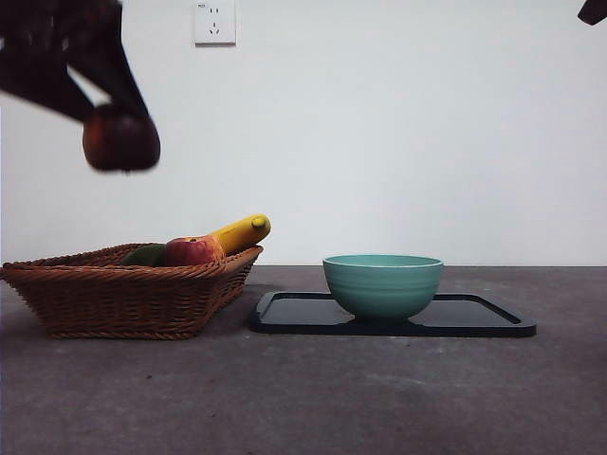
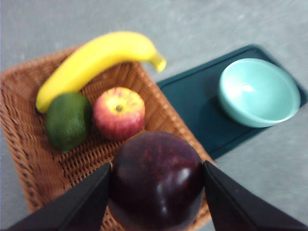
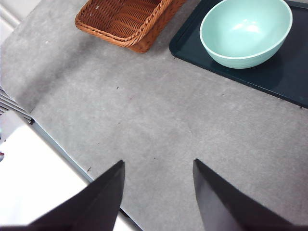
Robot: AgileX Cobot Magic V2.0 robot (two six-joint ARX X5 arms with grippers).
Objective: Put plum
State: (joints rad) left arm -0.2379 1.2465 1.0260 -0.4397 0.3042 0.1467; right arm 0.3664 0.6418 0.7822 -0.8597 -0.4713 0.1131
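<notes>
The plum (image 2: 156,180) is clamped between the two jaws of the left gripper (image 2: 156,185), one jaw pressed to each side of the fruit. In the front view the plum (image 1: 120,141) is seen high in the air beneath the dark, blurred left gripper (image 1: 114,118), well above the basket (image 1: 123,294) and clear of its rim. From the left wrist view the plum is placed over the basket's (image 2: 24,144) near corner, partly past the rim.

Inside the basket a banana (image 2: 91,62), a green fruit (image 2: 68,120) and an apple (image 2: 119,113) are kept. The green fruit and apple are set just beside each other; the banana is laid along the far side, its tip carried over the rim. The near part of the basket floor is left bare.

Beside the basket, a dark tray (image 1: 474,318) is laid on the worktop (image 1: 303,398), and a green bowl (image 1: 382,282) is stood on the tray. A narrow gap is seen between the basket's edge and the tray's edge. Open air is found above the bowl and the tray.

The right gripper (image 3: 159,166) is held over bare worktop, with its jaws spread apart and nothing between them. In its view the worktop's edge is seen close to the jaws, while the bowl (image 3: 245,31) and basket corner (image 3: 127,21) are well apart from them.
</notes>
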